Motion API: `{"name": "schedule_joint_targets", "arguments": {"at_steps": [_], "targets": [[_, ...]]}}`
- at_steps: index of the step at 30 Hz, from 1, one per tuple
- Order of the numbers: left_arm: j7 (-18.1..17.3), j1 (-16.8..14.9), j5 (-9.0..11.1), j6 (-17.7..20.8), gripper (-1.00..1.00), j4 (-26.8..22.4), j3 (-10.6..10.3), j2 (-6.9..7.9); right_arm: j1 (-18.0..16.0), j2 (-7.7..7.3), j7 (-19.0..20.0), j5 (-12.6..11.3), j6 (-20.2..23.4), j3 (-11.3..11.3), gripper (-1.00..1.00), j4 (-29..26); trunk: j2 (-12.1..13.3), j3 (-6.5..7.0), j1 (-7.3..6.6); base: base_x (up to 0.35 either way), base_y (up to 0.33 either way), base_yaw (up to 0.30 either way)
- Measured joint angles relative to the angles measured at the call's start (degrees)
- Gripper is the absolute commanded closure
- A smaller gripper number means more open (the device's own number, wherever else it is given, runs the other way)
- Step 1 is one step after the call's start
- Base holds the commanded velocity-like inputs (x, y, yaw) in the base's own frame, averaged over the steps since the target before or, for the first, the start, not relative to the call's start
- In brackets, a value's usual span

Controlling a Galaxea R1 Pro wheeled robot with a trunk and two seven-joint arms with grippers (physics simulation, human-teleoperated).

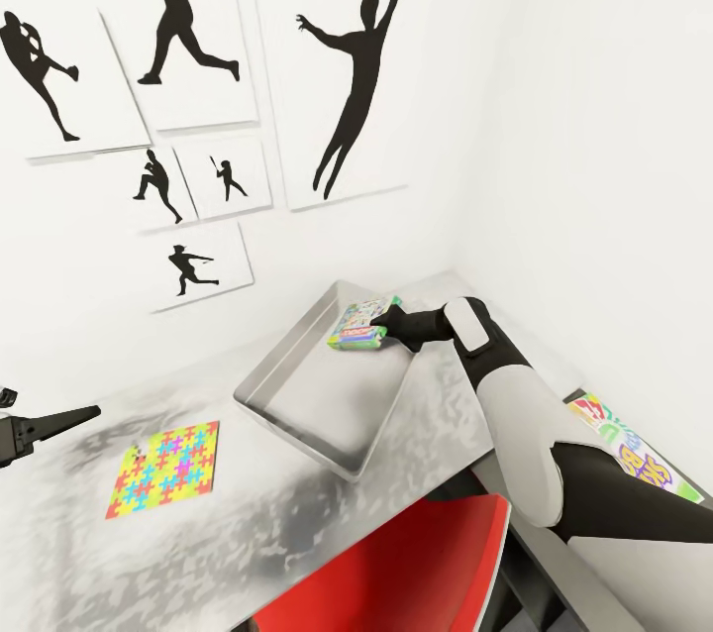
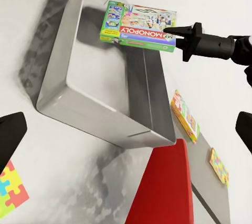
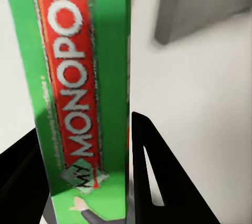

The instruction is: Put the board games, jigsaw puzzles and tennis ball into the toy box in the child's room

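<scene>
The right gripper (image 2: 170, 33), clamped on the Monopoly box (image 1: 358, 326), holds it over the gray tub's (image 1: 297, 429) one-o'clock corner; next it should lower and release, while the left gripper (image 1: 84, 413) waits spread open.

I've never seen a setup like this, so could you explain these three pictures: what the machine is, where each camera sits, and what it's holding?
It is a simulated two-armed robot on wheels. The wide picture is taken from its head, the other two from cameras near each gripper. The right gripper is shut on a Monopoly box, holding it over the grey toy box on the table. The close-up along that gripper shows the box's green side. The left gripper hangs above the table near a jigsaw puzzle. Another game box lies on the darker desk part, and a red chair stands in front.
</scene>
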Motion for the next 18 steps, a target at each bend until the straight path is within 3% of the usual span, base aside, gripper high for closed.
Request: {"name": "schedule_joint_targets", "arguments": {"at_steps": [18], "targets": [[0.0,0.0,0.0,0.0,-1.00,0.0,0.0,0.00,0.0,0.00,0.0,0.0,0.0,0.1,1.00,0.0,0.0,0.00,0.00,0.000,0.000,0.000]]}}
